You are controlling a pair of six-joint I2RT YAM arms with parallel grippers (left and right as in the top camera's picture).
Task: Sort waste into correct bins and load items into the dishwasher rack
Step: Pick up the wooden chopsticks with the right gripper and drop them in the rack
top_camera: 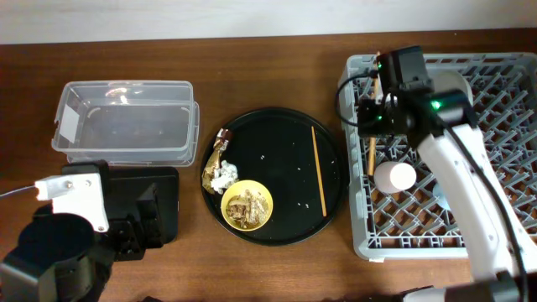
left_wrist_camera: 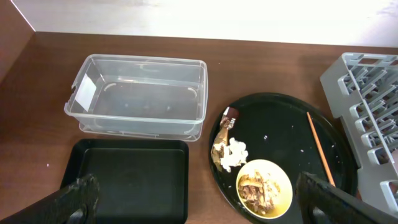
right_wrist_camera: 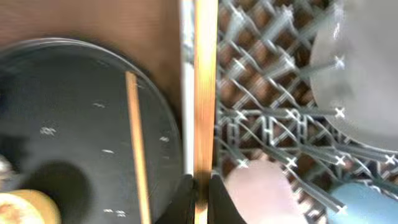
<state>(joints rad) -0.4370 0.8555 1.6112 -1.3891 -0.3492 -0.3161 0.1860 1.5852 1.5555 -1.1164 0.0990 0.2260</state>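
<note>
Chopstick (right_wrist_camera: 205, 93) sits pinched in the right jaws, apparently above the dishwasher rack (right_wrist_camera: 273, 124) edge; left jaws spread.

The overhead camera is looking straight down, the left wrist is viewing from afar, the right close up, all sharing the round tray (top_camera: 281, 147) past the fingers (left_wrist_camera: 81, 202).

I see a brown wooden table (top_camera: 277, 273) carrying four things. The round black tray (top_camera: 281, 143) sits mid-table. Left of it, toward the back, is the clear box (top_camera: 126, 126). Left and nearer is the shallow black tray (left_wrist_camera: 130, 177). The grey rack (top_camera: 361, 243) stands just right.
</note>
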